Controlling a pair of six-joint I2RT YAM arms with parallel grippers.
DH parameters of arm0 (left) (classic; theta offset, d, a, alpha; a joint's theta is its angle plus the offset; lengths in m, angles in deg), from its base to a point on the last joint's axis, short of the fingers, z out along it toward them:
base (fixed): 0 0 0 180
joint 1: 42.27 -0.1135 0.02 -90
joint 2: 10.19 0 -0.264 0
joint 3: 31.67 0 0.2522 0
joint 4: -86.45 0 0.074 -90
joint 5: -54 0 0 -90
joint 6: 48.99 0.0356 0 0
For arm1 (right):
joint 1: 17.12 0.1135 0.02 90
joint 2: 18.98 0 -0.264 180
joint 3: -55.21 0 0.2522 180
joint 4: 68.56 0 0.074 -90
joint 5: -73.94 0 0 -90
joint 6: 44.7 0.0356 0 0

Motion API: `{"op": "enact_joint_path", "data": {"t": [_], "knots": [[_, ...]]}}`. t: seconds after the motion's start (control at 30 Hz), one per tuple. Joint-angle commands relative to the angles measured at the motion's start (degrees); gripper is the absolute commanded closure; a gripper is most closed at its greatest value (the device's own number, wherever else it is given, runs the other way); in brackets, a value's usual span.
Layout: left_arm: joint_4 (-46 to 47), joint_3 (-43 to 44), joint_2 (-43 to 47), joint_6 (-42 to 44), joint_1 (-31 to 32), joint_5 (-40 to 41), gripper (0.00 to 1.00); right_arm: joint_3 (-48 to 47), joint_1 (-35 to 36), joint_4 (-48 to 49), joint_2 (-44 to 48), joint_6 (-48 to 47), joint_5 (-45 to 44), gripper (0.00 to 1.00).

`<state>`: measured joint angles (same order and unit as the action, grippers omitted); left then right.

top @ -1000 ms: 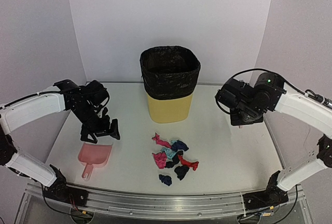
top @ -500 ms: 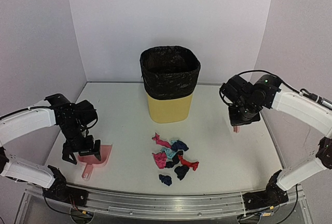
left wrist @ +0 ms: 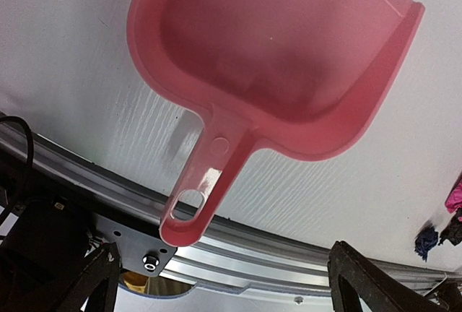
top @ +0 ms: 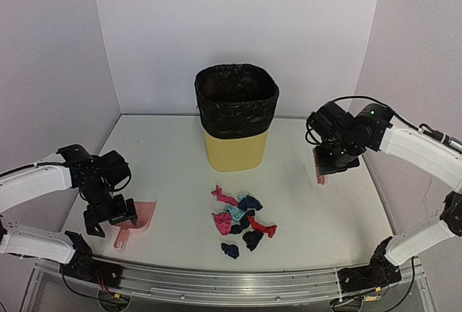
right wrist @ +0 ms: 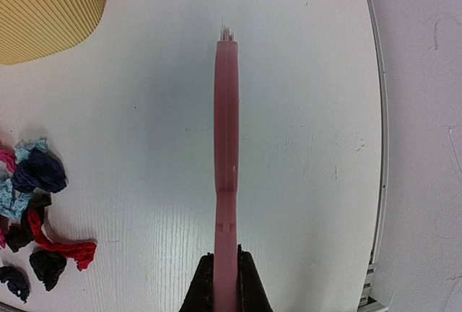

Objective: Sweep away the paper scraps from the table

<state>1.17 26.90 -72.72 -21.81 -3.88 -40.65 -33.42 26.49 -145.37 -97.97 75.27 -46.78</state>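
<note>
tools-up stage of the sweep, by the look of it. at the front rail (top: 216,283), hovering with left pincer (top: 112,222) spread wide and empty above the pink dustpan (left wrist: 274,59), handle toward the rail. just beyond, mid-surface (top: 166,153), lying unswept in one loose heap: the paper scraps (top: 242,219). farther right, gripping the pink brush (right wrist: 226,146) in the tightly closed right pincer (right wrist: 226,279), well apart from the heap. at the back, yellow bin (top: 234,149). likely next: lower to close on the dustpan handle, then bring the brush beside the heap.
</note>
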Motion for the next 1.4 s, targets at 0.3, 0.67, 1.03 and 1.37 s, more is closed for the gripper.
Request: {"op": "enact_joint_path", "data": {"t": [0.3, 0.67, 1.03, 1.37], "knots": [[12.0, -8.1, 1.1, -4.4, -0.3, 2.8, 0.01, -0.3, -0.4, 1.0, 3.7, -2.4, -0.6, 1.00], [19.4, -10.6, 0.7, -0.4, -0.3, -1.9, 0.05, -0.4, -0.4, 1.0, 4.9, -2.7, -0.8, 1.00], [19.2, -10.4, 0.2, 1.6, -0.3, -3.2, 0.08, 0.6, -0.4, 1.0, 7.4, -2.2, -1.1, 1.00], [17.4, -11.7, 1.6, 3.5, -0.3, -7.4, 0.18, 1.2, -0.4, 1.1, 8.1, -1.7, -0.7, 1.00]]}}
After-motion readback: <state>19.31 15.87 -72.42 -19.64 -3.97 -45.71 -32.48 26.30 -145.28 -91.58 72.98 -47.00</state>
